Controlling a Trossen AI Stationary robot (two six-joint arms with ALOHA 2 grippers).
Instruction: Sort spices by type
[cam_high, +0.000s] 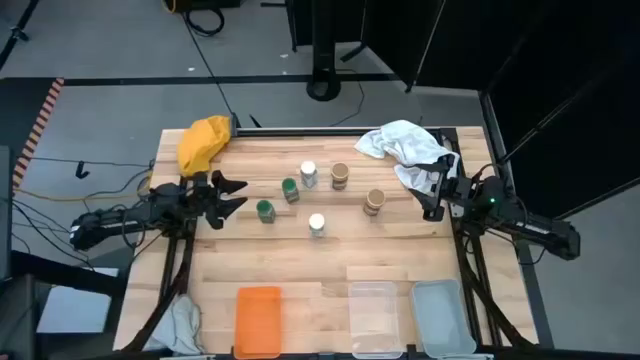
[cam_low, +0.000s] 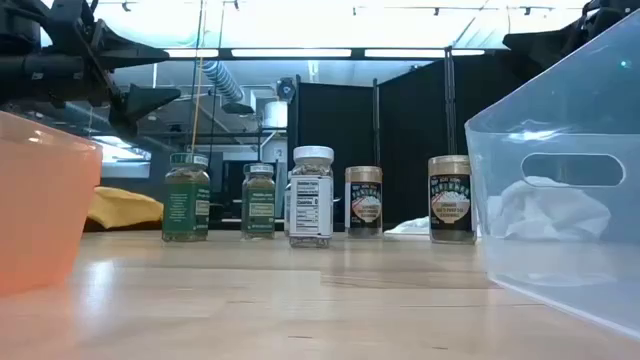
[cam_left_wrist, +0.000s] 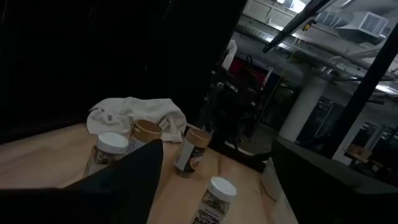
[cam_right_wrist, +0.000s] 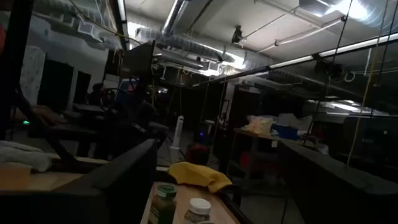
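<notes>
Six spice jars stand upright on the wooden table. The two green-lidded ones (cam_high: 290, 188) (cam_high: 264, 210) are nearest my left gripper. The white-lidded pair (cam_high: 308, 172) (cam_high: 317, 224) and the tan-lidded pair (cam_high: 339, 175) (cam_high: 374, 200) stand further right. The low view shows five: green (cam_low: 187, 197) (cam_low: 259, 200), white (cam_low: 312, 197), tan (cam_low: 364, 200) (cam_low: 450, 198). My left gripper (cam_high: 236, 196) (cam_left_wrist: 217, 186) is open, above the table, just left of the green-lidded jars. My right gripper (cam_high: 428, 198) (cam_right_wrist: 224, 186) is open, right of the jars, near the table's right edge.
Along the near edge lie an orange tray (cam_high: 259, 320), a clear tray (cam_high: 373, 318) and a grey tray (cam_high: 437, 318). A yellow cloth (cam_high: 203, 142) lies at the far left and a white cloth (cam_high: 408, 145) at the far right. Bare wood separates jars and trays.
</notes>
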